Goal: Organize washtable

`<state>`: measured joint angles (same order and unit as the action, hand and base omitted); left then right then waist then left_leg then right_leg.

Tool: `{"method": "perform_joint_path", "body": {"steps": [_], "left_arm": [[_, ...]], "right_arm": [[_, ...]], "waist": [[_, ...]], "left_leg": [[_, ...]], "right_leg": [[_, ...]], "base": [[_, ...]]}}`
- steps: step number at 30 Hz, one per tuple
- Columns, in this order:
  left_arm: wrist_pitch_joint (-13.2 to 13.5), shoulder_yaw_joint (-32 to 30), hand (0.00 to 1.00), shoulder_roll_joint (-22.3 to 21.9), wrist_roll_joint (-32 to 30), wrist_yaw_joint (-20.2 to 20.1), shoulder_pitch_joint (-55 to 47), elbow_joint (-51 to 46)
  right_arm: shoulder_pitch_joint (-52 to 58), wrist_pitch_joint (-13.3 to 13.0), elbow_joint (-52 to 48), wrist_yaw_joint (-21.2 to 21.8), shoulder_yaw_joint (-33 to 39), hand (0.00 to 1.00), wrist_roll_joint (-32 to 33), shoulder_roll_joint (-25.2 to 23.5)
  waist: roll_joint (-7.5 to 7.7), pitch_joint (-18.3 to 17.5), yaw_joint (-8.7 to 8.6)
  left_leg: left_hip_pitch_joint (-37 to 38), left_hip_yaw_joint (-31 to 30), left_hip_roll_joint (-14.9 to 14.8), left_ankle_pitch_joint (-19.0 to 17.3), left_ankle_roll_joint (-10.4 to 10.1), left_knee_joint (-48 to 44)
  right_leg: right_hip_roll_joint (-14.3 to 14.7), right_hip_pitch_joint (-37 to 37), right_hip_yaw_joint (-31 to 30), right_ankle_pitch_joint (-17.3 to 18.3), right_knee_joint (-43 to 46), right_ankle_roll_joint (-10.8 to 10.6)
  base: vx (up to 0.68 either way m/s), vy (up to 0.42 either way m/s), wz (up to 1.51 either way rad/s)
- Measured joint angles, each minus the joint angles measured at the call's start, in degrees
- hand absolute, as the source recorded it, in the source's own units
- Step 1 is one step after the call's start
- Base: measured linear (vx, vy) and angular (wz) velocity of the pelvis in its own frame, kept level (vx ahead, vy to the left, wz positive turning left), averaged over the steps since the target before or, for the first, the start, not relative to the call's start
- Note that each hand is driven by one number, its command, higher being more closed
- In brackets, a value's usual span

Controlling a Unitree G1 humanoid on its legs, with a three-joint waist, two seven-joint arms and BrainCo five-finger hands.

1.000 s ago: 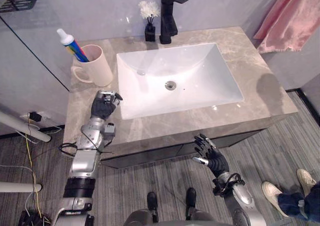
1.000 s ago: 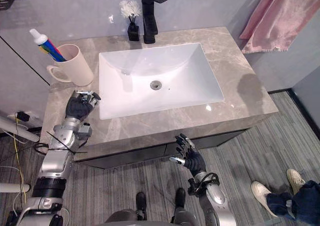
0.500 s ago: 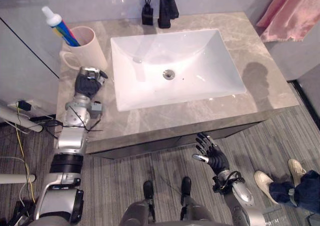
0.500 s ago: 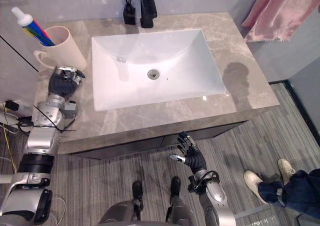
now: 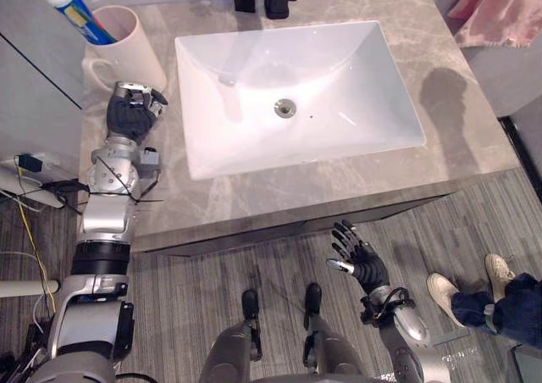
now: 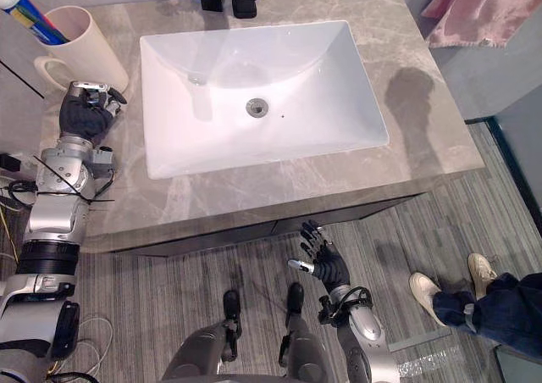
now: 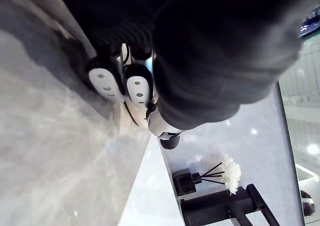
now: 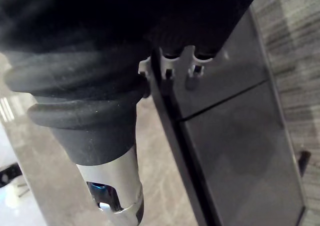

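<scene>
Left hand [image 5: 131, 113], fingers curled on nothing, lay over the worktop [image 5: 279, 192] at left, just below the mug [image 5: 127, 48]; right hand [image 5: 360, 263], fingers spread, hung at lower centre.

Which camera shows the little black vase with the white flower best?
The left wrist view: the small black vase shows whole, with its white flower, beside the black tap. Both eye views catch its base at the top edge, behind the white sink. The right wrist view faces the dark cabinet front.
</scene>
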<state>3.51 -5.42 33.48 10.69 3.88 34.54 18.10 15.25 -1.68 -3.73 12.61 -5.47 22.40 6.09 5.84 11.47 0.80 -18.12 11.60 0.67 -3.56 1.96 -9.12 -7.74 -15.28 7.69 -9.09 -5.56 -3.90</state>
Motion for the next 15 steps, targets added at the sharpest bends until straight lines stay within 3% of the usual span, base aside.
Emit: {"method": "perform_joint_path", "body": {"steps": [4, 15], "left_arm": [[0.0, 1.1, 1.0, 0.3, 0.0, 0.0, 3.3, 0.4], [-0.1, 6.0, 1.0, 8.6, 0.2, 0.4, 15.3, 7.4]], "right_arm": [[-0.3, -0.3, -0.4, 0.0, 0.0, 0.0, 0.0, 0.0], [-0.9, -1.1, -2.6, -0.1, -0.5, 0.0, 0.2, 0.0]], "waist": [[0.08, 1.3, -0.05], [0.55, 4.4, -0.74]], "left_leg": [[-1.5, -0.1, -0.2, -0.8, 0.4, -2.0], [-5.7, -0.1, -0.9, -1.1, 0.5, -4.8]], "right_leg": [[0.1, -0.2, 0.0, -0.3, 0.0, 0.1], [0.6, -3.1, -0.1, -1.4, 0.0, 0.8]], "base": [[0.0, 0.0, 0.0], [-0.01, 0.002, 0.0]]}}
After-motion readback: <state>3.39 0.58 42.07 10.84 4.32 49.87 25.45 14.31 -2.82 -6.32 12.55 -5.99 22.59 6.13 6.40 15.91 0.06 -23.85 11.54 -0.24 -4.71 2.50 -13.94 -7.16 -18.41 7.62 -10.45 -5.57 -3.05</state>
